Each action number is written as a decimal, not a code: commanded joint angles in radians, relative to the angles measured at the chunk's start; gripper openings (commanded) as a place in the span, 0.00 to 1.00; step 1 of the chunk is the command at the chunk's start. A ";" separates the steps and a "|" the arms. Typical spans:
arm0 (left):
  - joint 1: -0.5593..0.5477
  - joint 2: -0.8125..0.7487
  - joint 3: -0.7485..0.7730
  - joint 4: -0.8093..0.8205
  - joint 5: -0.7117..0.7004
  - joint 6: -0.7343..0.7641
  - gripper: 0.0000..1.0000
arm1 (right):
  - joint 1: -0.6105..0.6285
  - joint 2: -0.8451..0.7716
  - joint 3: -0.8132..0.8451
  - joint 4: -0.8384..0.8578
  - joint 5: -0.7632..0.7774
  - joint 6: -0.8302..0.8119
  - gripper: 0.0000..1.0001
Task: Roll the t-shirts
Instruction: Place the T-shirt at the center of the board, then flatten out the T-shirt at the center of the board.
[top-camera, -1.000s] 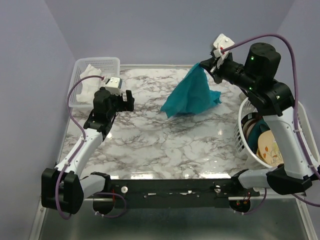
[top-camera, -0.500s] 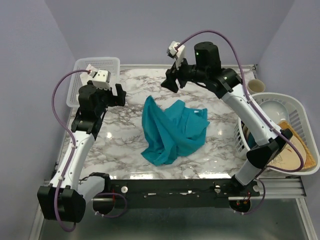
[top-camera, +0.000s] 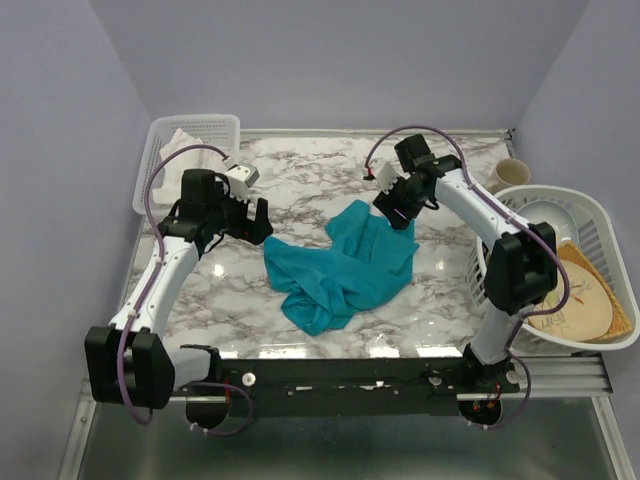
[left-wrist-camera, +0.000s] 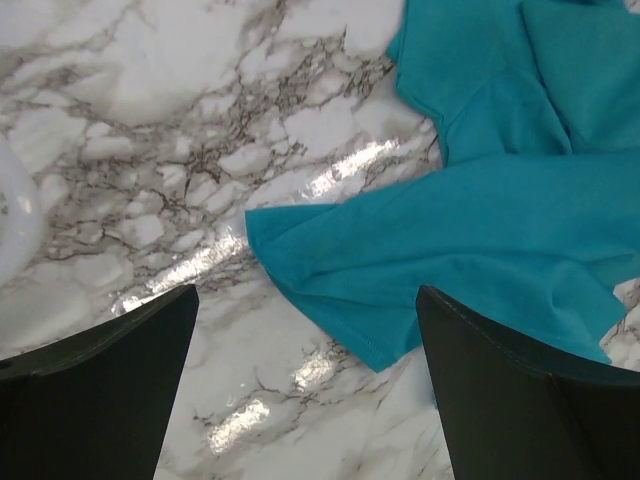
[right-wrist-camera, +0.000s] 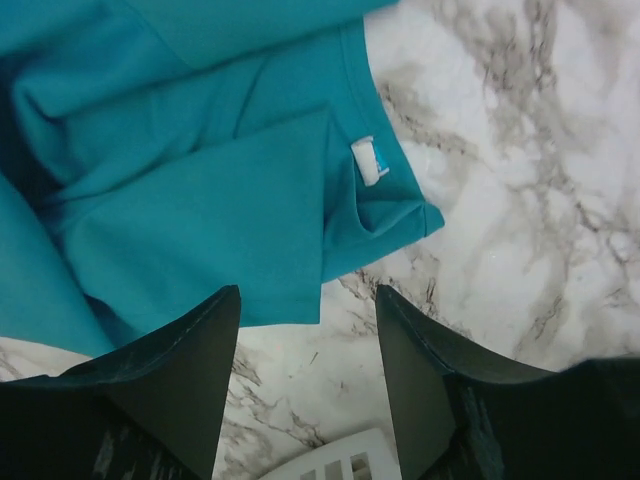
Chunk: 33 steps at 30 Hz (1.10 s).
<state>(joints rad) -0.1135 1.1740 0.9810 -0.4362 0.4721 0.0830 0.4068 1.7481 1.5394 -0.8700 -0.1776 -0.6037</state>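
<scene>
**A:** Looking down from above, where is the t-shirt (top-camera: 340, 265)?

**B:** Crumpled in a heap at the middle of the marble table (top-camera: 300, 190), folds bunched over one another. Its pale label (right-wrist-camera: 368, 160) shows at the collar, on the far right side.

**A:** And the left gripper (left-wrist-camera: 307, 289)?

**B:** Jaws spread wide with nothing between them, hanging over the shirt's left edge where cloth meets bare marble.

**A:** The right gripper (right-wrist-camera: 308, 290)?

**B:** Only partly open and also empty, above the collar corner. It looks low over the cloth, though I cannot tell whether it touches.

**A:** Anything else?

**B:** A white basket (top-camera: 195, 135) at the far left corner, a second white basket (top-camera: 600, 215) at the right holding dishes, and a cup (top-camera: 510, 172) behind it.
</scene>
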 joint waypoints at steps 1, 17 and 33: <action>-0.003 0.088 0.021 -0.133 -0.009 0.058 0.99 | -0.046 0.125 0.042 -0.109 0.105 0.047 0.64; -0.003 0.049 -0.011 -0.150 -0.033 0.041 0.99 | -0.115 0.298 0.044 -0.170 0.130 0.171 0.63; 0.005 0.098 0.021 -0.187 -0.101 0.124 0.99 | -0.158 0.389 0.065 -0.265 -0.059 0.203 0.25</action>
<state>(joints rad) -0.1131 1.2457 0.9657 -0.6010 0.3988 0.1722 0.2642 2.1193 1.5871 -1.0885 -0.1776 -0.4133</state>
